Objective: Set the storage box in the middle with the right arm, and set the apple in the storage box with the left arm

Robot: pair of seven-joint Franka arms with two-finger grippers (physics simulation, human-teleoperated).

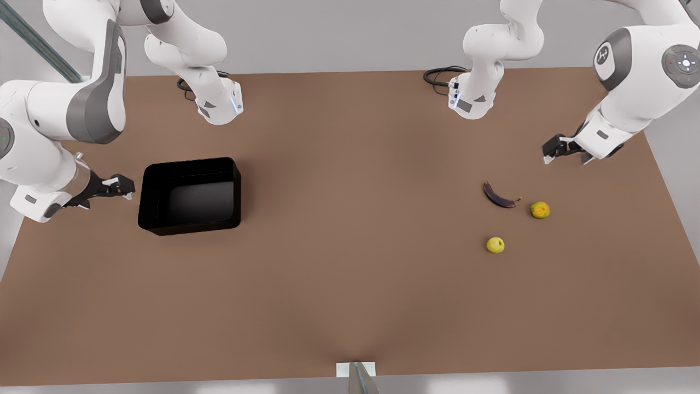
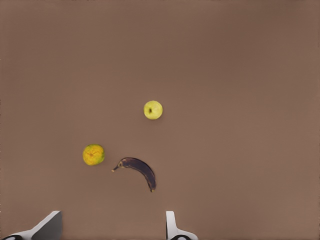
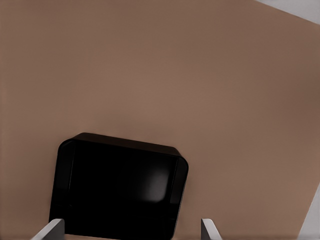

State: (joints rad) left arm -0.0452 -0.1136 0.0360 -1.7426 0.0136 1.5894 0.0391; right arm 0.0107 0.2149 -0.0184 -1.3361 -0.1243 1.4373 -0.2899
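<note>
The glossy black storage box [image 1: 188, 224] stands on the brown table toward the front view's left, with nothing inside; its far rim [image 3: 125, 145] shows in the right wrist view. My right gripper [image 1: 123, 186] [image 3: 131, 230] hovers open just outside the box's outer short side. Toward the front view's right lies the small yellow-green apple [image 1: 495, 245] [image 2: 153, 110] by itself. My left gripper [image 1: 555, 150] [image 2: 110, 225] hangs open above the table, behind the fruits and well apart from the apple.
A dark purple banana [image 1: 500, 197] [image 2: 140, 167] and an orange-yellow fruit with green patches [image 1: 540, 210] [image 2: 93, 154] lie between the apple and my left gripper. Two arm bases [image 1: 219, 104] [image 1: 473, 98] stand at the table's back edge. Bare table spans the middle.
</note>
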